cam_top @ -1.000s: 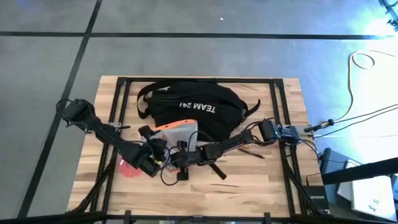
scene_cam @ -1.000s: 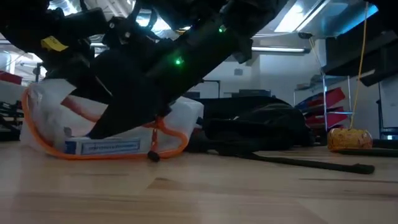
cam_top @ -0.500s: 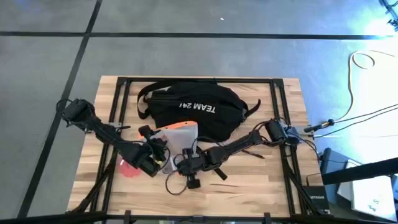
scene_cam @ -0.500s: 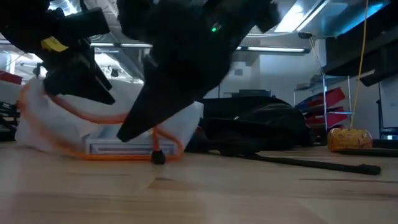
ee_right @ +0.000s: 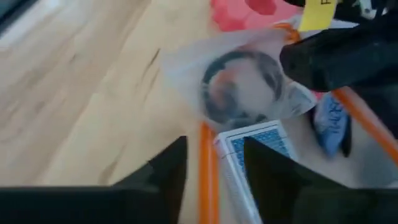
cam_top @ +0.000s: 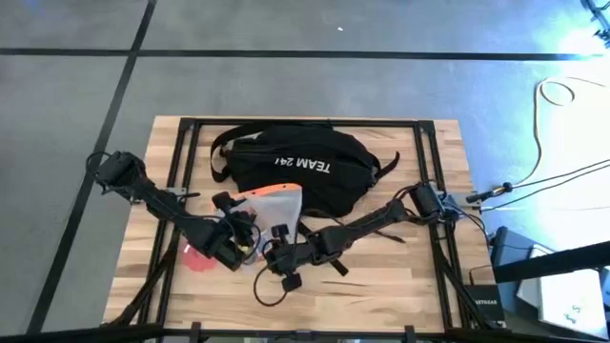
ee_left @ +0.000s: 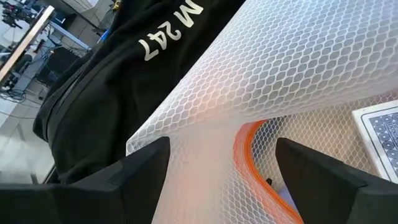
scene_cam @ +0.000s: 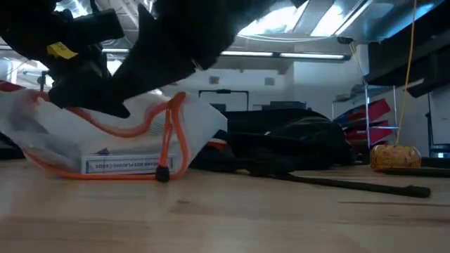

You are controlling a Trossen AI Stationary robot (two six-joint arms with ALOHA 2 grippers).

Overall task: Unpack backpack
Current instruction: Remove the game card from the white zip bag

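Backpack lies at the far middle of the surface, zip side toward the arms. Pouch sits just in front of it. Left gripper spread wide around the pouch mesh, not clamped. Right gripper slightly parted astride the orange trim. Best to pinch the trim firmly and pull slowly so the contents don't spill.

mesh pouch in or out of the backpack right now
Out. The mesh pouch lies on the table in front of the backpack, between both grippers.
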